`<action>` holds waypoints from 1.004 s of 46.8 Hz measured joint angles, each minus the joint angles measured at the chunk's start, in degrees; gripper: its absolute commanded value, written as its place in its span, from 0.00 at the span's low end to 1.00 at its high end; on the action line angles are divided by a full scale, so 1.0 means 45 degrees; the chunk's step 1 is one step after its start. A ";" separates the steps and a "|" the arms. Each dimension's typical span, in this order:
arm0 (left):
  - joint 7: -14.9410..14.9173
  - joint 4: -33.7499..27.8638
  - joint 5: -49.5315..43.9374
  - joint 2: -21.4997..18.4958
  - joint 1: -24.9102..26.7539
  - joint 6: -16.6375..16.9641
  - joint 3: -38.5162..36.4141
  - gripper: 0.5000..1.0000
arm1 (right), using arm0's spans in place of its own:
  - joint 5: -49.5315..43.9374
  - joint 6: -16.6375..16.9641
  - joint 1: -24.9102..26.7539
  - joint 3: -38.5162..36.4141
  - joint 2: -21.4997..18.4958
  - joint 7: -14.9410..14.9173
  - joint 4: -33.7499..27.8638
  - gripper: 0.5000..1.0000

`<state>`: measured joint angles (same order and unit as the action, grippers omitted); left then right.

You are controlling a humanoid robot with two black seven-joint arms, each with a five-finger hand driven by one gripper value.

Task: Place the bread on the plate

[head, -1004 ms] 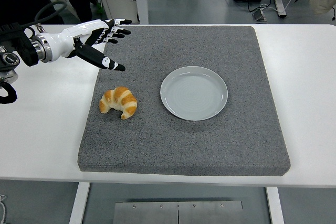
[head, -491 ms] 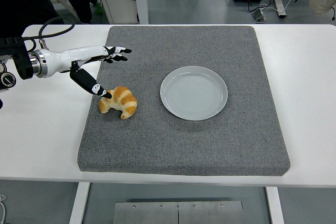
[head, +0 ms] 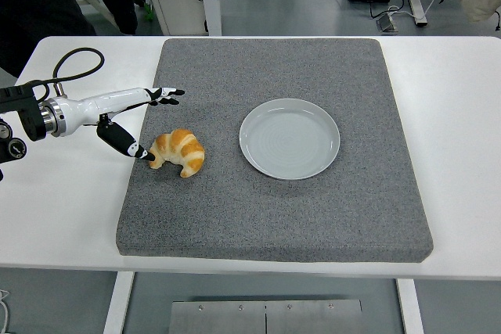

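Grey mat, white table, croissant

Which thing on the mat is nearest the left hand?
The croissant, at the left hand's thumb tip; the plate lies farther right.

— Where do we have our left arm?

— It comes in from the left edge, low over the table, the black forearm ending in a silver wrist collar with a black cable looping above it. The white left hand stretches out flat to the right from there.

— And our fingers?

— Spread and holding nothing. The four fingers lie straight and close together, their black tips pointing right. The thumb splays away from them, angling toward the table's near edge.

— Our right arm?

— We cannot see it from the head view.
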<state>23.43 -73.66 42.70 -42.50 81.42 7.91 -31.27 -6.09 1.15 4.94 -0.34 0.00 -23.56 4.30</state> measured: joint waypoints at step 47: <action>0.0792 0.2058 0.0049 0.2060 -0.2293 0.1189 0.0991 0.88 | -0.0006 0.0001 -0.0024 -0.0001 0.0000 0.0001 0.0001 1.00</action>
<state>27.00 -64.40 42.92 -33.23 71.11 13.26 -26.81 -6.12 1.15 4.83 -0.35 0.00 -23.55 4.31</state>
